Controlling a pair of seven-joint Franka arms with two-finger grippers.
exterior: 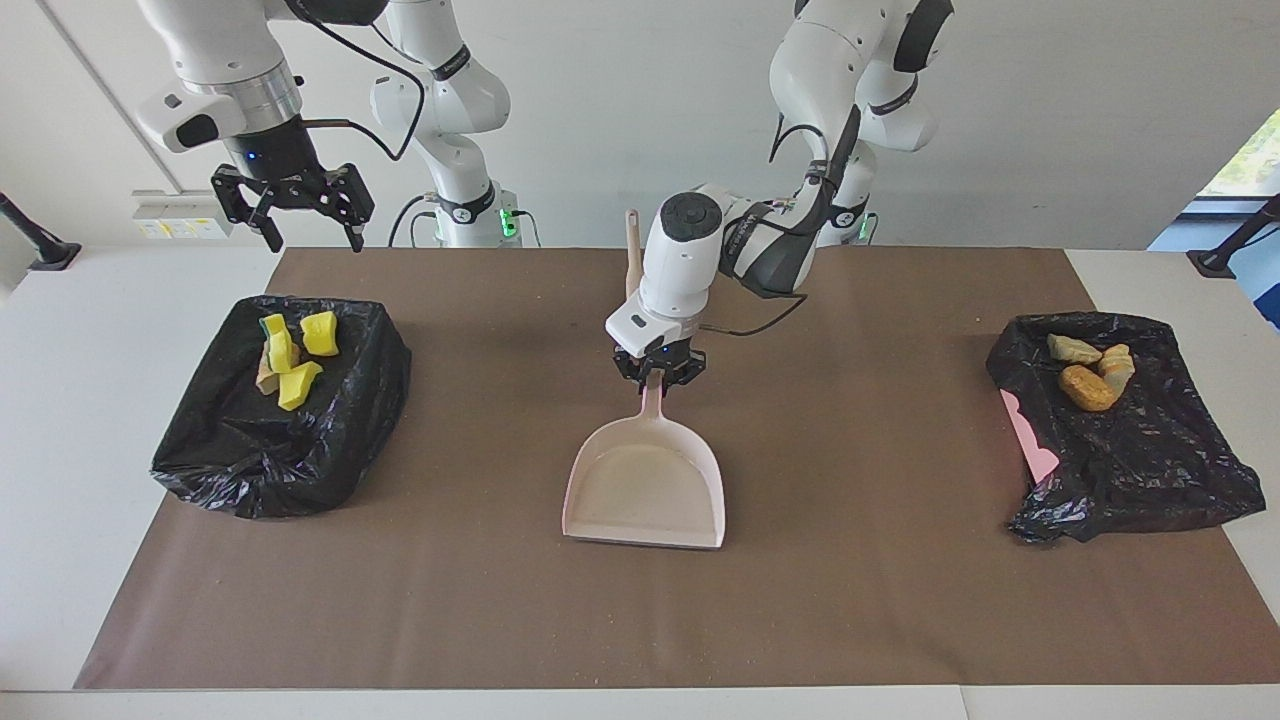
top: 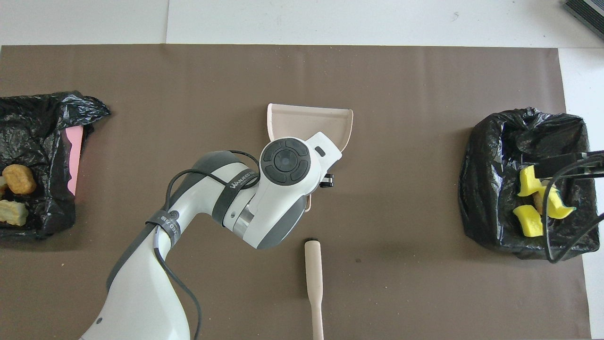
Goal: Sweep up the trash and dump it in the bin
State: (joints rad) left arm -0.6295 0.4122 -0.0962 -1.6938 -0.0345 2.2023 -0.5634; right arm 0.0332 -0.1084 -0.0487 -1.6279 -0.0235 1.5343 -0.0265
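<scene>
Inside both bags: trash (exterior: 294, 359) | left gripper (exterior: 657, 377) state unclear, at dustpan (exterior: 645, 484) handle | right gripper (exterior: 293, 203) spread

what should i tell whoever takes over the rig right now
Left gripper: at the pale pink dustpan's handle at mid-table; the pan rests flat on the brown mat. Whether the grip still holds is unclear.
Right gripper: open, empty, raised by the bin at the right arm's end.
Trash: yellow sponge chunks lie in that bin; bread-like pieces lie in the bin at the left arm's end.
Brush lies nearer the robots than the dustpan.
Done: no loose trash shows on the mat.
Left: let go of the dustpan, retract both arms.
</scene>
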